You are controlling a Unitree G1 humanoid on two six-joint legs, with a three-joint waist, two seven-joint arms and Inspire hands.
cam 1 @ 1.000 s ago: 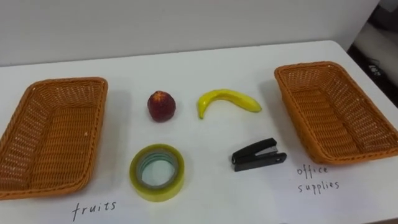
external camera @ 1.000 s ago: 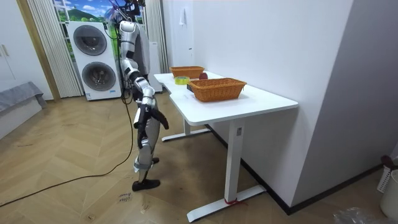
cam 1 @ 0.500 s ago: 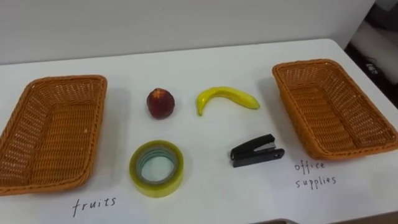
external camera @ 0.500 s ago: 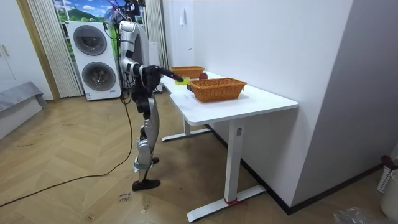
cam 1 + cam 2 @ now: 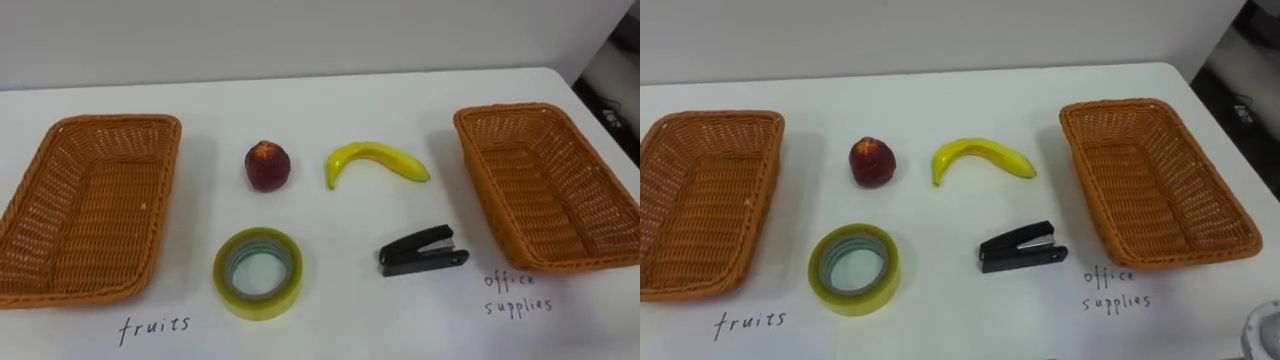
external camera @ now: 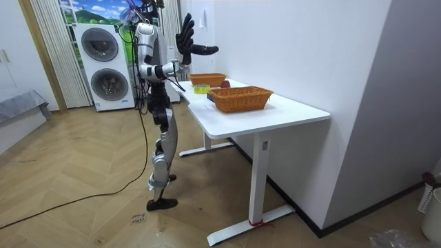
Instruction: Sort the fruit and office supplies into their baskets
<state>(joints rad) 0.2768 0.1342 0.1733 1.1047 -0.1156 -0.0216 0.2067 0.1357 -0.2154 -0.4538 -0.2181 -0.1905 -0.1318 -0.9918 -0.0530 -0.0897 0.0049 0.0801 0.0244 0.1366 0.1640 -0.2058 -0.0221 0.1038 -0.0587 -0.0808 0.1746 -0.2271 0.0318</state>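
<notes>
Across the white table (image 5: 330,110), 2 empty woven wicker baskets flank 4 loose things: left basket (image 5: 100,210), right basket (image 5: 560,190); beside its long edge the robot holds one hand high, right hand (image 6: 185,33) spread upright, left hand (image 6: 207,49) hanging low, so everything lies forward and below the raised one; glossy yellow tape roll (image 5: 257,272) lies flat left of centre; curved smooth banana (image 5: 375,160) and hard black stapler (image 5: 422,251), long axes crosswise, sit nearer the right hand; round red peach (image 5: 268,165), probably soft, sits nearer the left.
</notes>
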